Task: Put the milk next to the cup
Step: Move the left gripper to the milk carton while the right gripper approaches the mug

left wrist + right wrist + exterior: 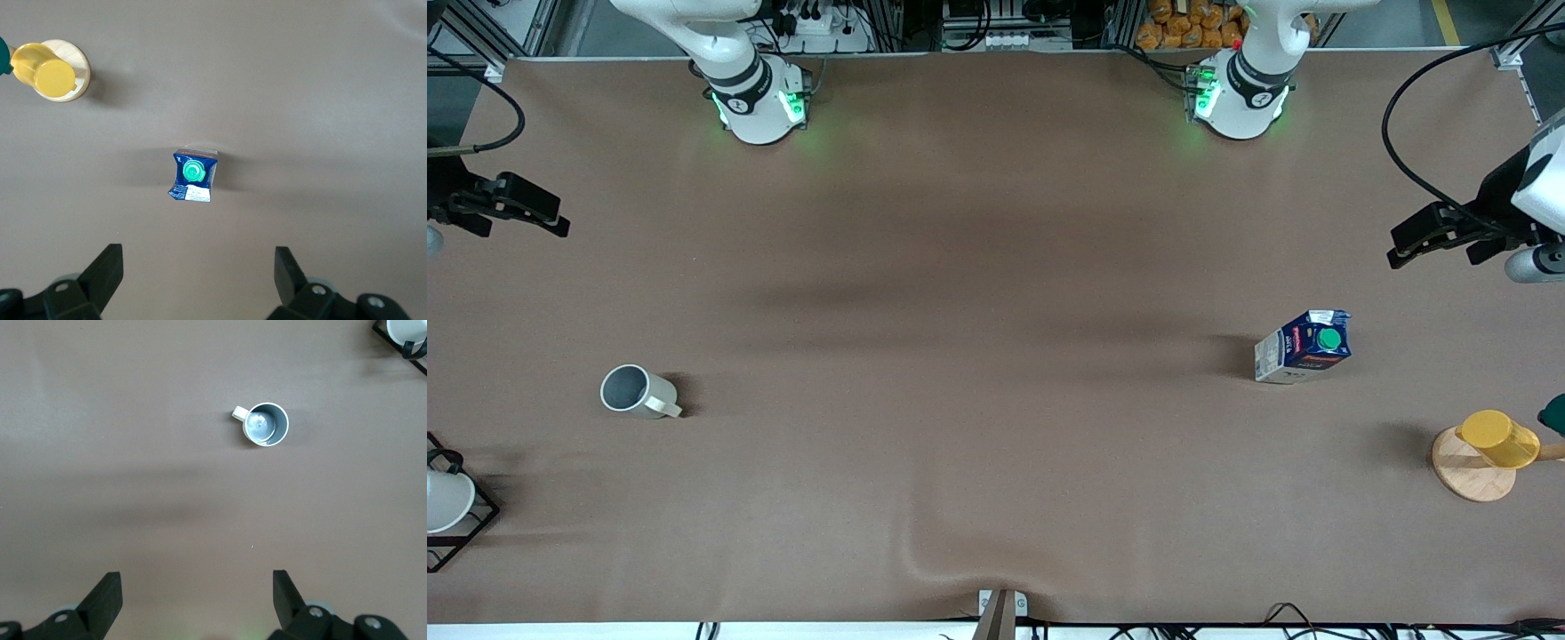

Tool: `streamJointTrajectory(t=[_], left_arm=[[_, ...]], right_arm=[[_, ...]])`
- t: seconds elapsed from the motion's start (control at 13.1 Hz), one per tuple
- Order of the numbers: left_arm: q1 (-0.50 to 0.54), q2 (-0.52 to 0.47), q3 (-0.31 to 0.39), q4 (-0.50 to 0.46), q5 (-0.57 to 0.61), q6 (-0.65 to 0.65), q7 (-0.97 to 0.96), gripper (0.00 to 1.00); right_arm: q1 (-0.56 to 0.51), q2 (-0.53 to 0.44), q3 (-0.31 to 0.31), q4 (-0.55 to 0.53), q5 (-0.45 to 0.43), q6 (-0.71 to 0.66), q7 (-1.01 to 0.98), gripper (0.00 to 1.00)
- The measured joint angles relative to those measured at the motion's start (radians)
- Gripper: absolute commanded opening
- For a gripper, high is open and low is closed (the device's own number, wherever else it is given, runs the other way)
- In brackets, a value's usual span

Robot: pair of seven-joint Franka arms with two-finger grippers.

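Looking over the table, we see the milk [1304, 347] standing upright toward the left arm's end, near a yellow cup [1498, 438] on a wooden mug stand, while the cup [637, 392] sits well apart toward the right arm's end. Our left gripper [199, 280] hangs high over the table near the milk with fingers spread and nothing held. Our right gripper [197, 600], likewise spread and empty, hangs over its own end.

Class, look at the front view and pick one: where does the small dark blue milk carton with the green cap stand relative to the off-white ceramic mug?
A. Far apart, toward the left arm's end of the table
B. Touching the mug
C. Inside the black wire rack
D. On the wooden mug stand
A: the dark blue carton stands upright toward the left arm's end, the off-white mug toward the right arm's end, with bare table between them.
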Motion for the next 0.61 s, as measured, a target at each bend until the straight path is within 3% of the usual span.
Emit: streamJointTrajectory(t=[0.61], left_arm=[[0.0, 0.019, -0.002, 0.001, 0.082, -0.001, 0.0, 1.0]], right_arm=[[0.0, 0.0, 0.0, 0.0, 0.0, 0.0, 0.0, 1.0]])
